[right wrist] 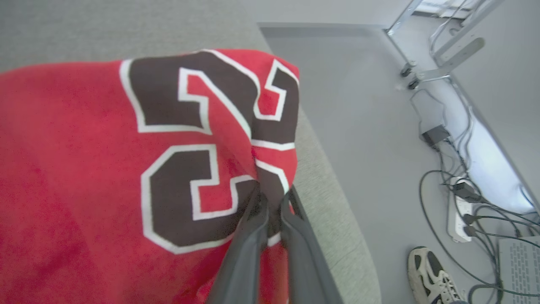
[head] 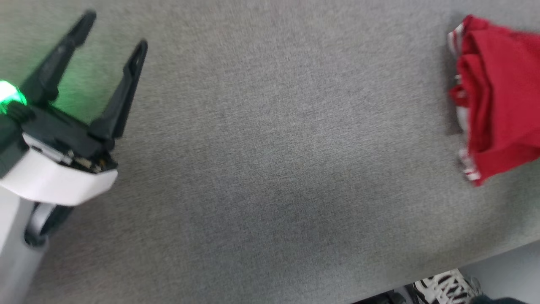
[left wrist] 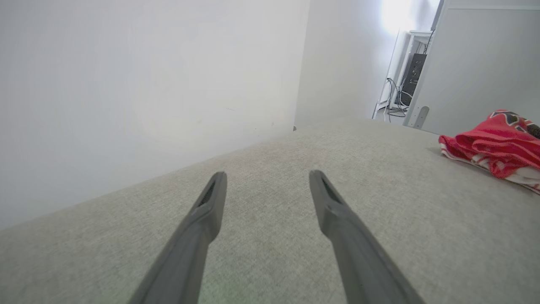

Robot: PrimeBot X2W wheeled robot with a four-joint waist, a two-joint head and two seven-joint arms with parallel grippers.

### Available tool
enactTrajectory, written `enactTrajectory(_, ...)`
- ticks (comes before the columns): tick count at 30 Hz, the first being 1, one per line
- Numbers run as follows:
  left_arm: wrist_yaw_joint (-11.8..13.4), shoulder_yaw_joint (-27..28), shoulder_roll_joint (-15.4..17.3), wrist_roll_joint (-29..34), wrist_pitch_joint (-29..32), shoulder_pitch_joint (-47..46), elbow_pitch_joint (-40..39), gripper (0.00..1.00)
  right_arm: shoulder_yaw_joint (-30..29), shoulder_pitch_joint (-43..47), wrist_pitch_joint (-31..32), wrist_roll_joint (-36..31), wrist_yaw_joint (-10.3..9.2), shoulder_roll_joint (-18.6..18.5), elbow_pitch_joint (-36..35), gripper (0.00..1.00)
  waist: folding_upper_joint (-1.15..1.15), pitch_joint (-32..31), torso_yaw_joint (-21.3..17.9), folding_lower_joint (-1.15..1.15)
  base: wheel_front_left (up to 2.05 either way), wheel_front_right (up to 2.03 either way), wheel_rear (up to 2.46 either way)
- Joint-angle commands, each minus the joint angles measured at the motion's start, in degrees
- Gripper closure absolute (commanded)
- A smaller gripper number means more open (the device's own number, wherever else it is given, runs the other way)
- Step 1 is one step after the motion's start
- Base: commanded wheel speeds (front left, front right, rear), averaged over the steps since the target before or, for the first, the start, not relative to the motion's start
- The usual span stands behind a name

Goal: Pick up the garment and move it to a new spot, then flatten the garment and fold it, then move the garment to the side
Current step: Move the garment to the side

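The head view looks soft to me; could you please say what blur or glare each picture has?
Head view: motion blur smears the garment, green glow beside the left gripper. Left wrist view: blown-out glare top right. Right wrist view: garment crisp, right gripper soft.

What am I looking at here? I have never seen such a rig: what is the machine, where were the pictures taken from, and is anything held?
A two-armed robot. The head view looks down on a grey fabric surface; each wrist view looks forward from that arm's wrist. The left fingers are spread and empty. The right fingers are closed on the garment, a bunched red shirt near the surface's edge. A person's shoe is on the floor.
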Motion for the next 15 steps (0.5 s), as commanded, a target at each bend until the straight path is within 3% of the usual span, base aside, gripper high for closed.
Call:
enactTrajectory(1,0.1,-0.5,0.8,-0.5,-0.3,-2.1,-0.4,0.00,-1.6,-2.8,-2.0,-1.8,-0.15,0.5,0.8,1.00,0.00,3.4,-1.3,0.00,0.00,0.00,0.00)
enactTrajectory(10,0.2,-1.6,4.0,-2.4,-0.2,-11.6,-1.6,0.00,-12.4,-17.3,-9.1,-12.6,-0.15,3.0,10.5,1.00,0.00,8.8,-0.8,0.00,0.00,0.00,0.00)
enactTrajectory(15,0.2,-1.6,4.5,-2.6,-0.1,-13.1,-1.4,0.00,-14.0,-21.8,-11.2,-16.3,-0.15,4.1,15.1,1.00,0.00,9.3,-0.1,0.00,0.00,0.00,0.00)
